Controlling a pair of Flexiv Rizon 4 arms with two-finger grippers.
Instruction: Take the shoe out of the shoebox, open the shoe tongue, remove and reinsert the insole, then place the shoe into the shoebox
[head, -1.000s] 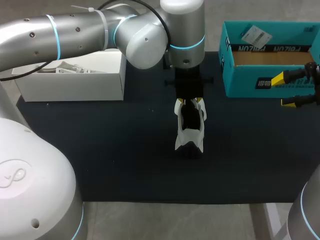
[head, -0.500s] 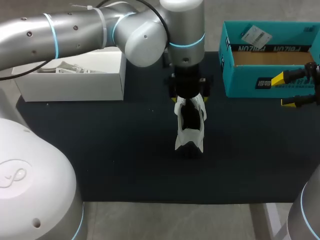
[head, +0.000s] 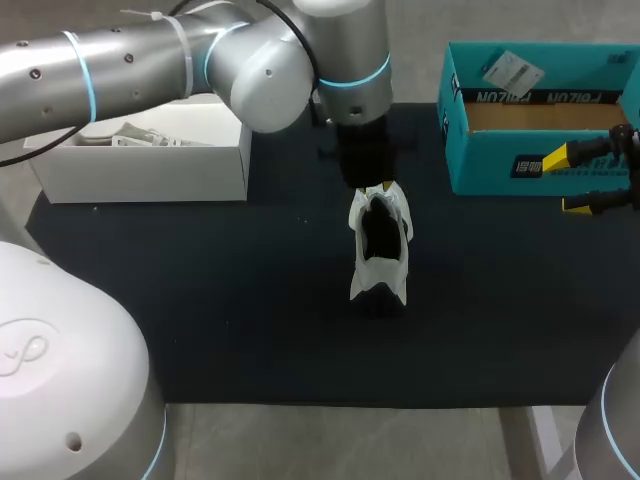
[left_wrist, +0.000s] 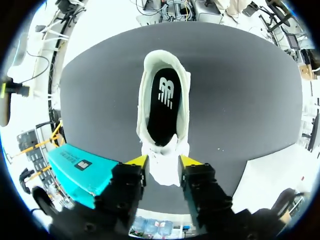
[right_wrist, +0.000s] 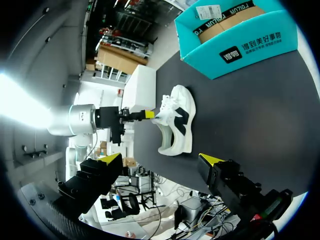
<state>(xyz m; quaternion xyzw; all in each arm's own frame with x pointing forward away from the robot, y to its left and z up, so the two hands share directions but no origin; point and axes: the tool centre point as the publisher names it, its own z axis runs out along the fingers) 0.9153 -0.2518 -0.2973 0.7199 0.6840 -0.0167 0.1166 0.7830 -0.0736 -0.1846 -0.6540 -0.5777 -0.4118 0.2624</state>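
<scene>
The white shoe (head: 379, 262) stands upright at the middle of the dark mat (head: 200, 300), well apart from the teal shoebox (head: 500, 165), and we see its black insole (left_wrist: 162, 107) lying inside the opening. Our left gripper (left_wrist: 163, 161) sits at the shoe's far end, its 2 fingers partly open and not yet pinching the white tongue (left_wrist: 160, 172). Our right gripper (head: 566, 181) hangs by the shoebox's front wall at the table's right edge, its 2 fingers spread wide and holding nothing; a white box (head: 150, 160) stands at the mat's far left.
</scene>
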